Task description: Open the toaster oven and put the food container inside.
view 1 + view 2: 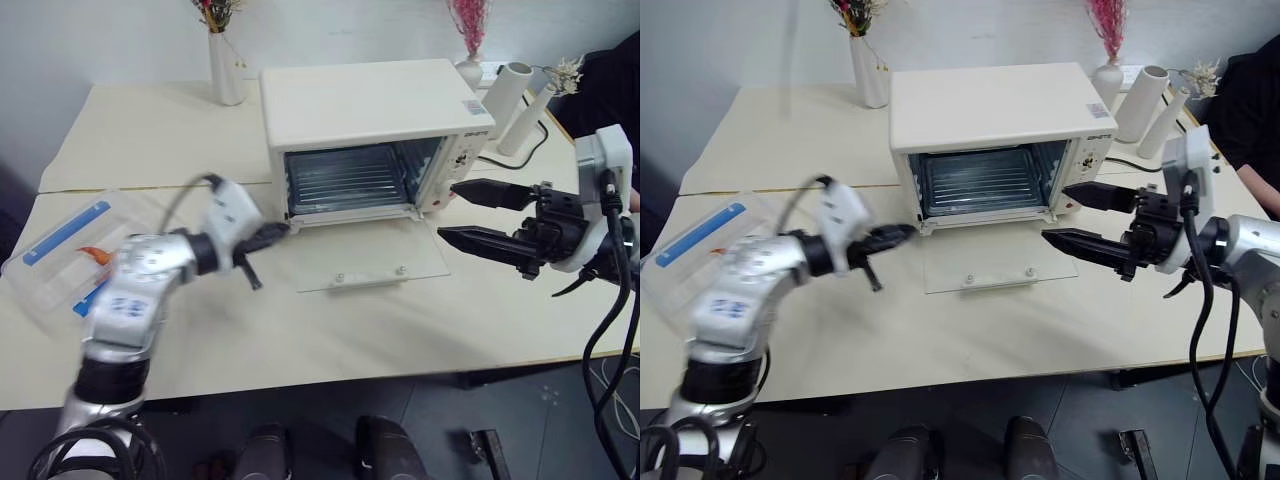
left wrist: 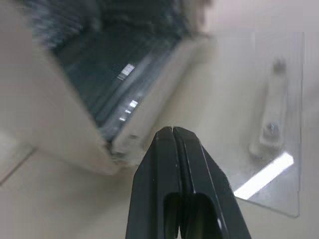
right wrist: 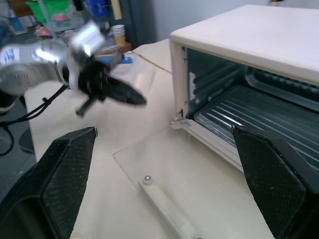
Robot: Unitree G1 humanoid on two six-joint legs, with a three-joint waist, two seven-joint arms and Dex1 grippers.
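Your left end effector (image 1: 268, 236) is pinched closed on nothing beside the open toaster oven (image 1: 375, 120); your right end effector (image 1: 470, 214) gapes wide, empty. Door's down; next, fetch the food container (image 1: 70, 250) from the surface's left edge.

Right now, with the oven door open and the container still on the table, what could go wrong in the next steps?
1. The glass door of the toaster oven lies flat on the table in front of the cavity; a low container could catch on it.
2. The food container sits far to the left, partly behind the left arm, so reaching it may be awkward.
3. The shut left gripper is close to the oven's front corner and might bump it.
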